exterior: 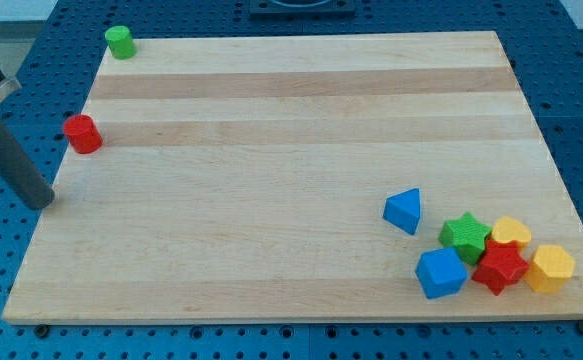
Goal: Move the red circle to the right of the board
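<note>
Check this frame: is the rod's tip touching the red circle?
Apart. The camera view shows my tip at the board's left edge, below and left of the red circle, with bare wood plainly visible between them.

My tip [39,202] rests at the wooden board's [291,120] left edge, below and slightly left of the red circle [83,133], apart from it. The red circle itself sits on the board's left edge, in the upper half. Well above it, at the board's top-left corner, stands the green circle [120,41]. All the other blocks cluster near the board's bottom-right corner: the blue triangle [404,210] stands a little apart at the cluster's upper left, then the green star [465,232], yellow heart [511,232], blue cube [441,272], red star [499,267] and yellow hexagon [551,268] crowd together.
</note>
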You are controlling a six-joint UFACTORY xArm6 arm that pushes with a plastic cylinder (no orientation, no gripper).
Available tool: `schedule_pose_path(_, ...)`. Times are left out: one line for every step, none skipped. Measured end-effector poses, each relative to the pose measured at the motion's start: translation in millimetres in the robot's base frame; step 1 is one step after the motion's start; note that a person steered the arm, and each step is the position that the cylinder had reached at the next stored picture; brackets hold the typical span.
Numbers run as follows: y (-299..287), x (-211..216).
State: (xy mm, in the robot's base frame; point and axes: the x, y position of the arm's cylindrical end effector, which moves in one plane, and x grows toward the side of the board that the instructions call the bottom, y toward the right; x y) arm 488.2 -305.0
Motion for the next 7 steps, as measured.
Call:
schedule_pose_path(0, -13)
schedule_pose_path(0, -54)
schedule_pose_path(0, -84)
schedule_pose_path(1, -104)
schedule_pose_path(0, -127)
schedule_pose_path(0, -163)
schedule_pose_path(1, -155)
